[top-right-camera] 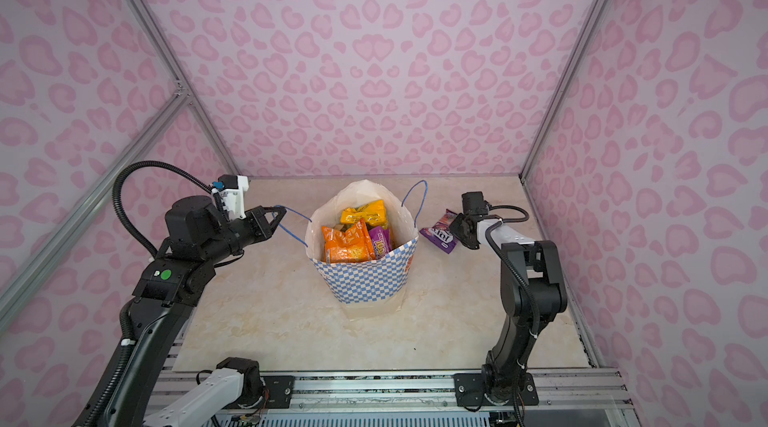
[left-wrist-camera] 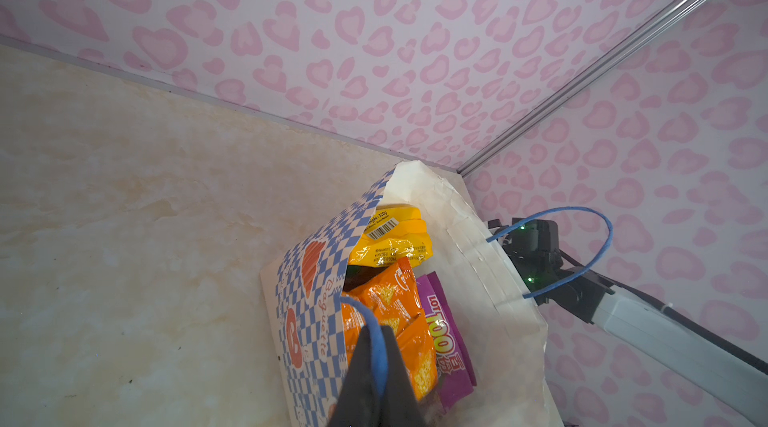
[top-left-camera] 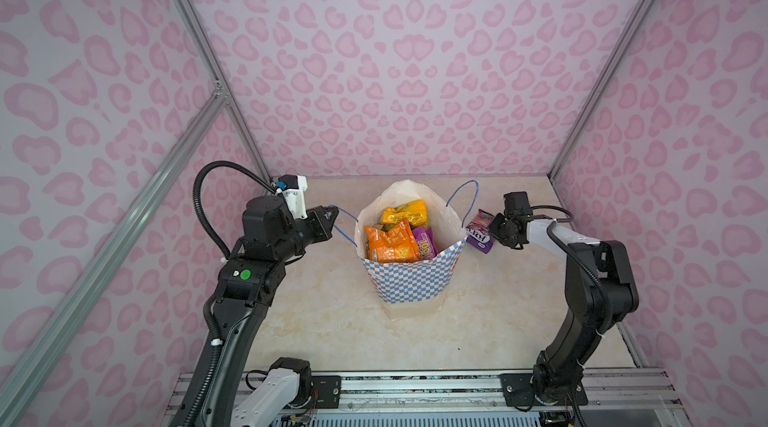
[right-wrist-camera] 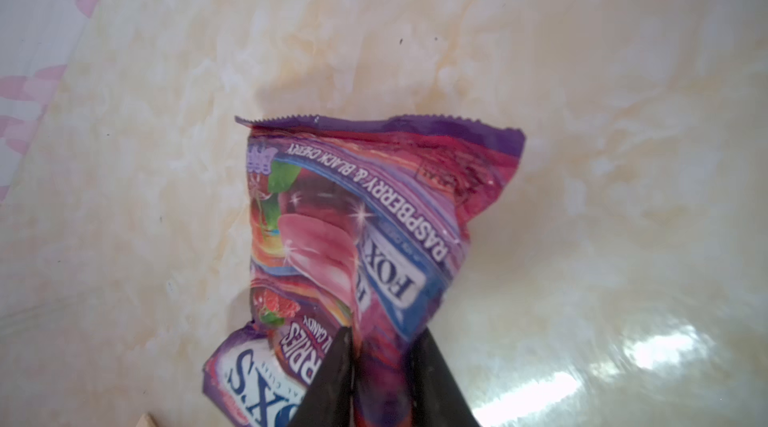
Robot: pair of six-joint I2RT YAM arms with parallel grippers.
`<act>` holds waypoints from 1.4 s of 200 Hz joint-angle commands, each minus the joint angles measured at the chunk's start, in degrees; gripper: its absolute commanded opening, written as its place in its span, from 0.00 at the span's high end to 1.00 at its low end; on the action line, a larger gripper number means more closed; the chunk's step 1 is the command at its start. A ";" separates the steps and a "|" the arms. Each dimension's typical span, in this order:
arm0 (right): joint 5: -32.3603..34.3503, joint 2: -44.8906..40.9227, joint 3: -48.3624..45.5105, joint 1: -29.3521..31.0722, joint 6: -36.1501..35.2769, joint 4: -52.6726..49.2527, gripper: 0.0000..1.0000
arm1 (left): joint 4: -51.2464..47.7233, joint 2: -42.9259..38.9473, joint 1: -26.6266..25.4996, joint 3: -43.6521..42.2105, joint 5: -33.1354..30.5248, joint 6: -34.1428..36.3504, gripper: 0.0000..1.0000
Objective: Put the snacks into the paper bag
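Bag [top-left-camera: 409, 285] upright mid-table, checkered paper, crinkly snacks [top-left-camera: 392, 244] inside. Left gripper [top-left-camera: 330, 217] clamped on its blue cord handle [left-wrist-camera: 376, 342]. Right gripper [right-wrist-camera: 384, 335] pinches purple packet [right-wrist-camera: 365, 204] just right of bag, long axis running away from jaws; foil crumpled, likely slippery. Bag mouth lies left of that gripper.
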 commanded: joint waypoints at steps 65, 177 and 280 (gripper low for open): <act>2.58 -12.27 -1.77 -0.08 -5.78 -4.87 0.29 | 2.34 -0.60 0.07 -0.05 -0.60 0.58 0.95; -0.73 5.60 4.03 -1.75 -6.81 -1.95 0.01 | 2.25 -0.38 0.05 -0.12 -0.90 0.62 0.95; 4.42 15.10 12.93 -1.82 -5.62 -11.09 0.15 | 2.25 -0.57 0.05 -0.13 -1.04 0.75 0.95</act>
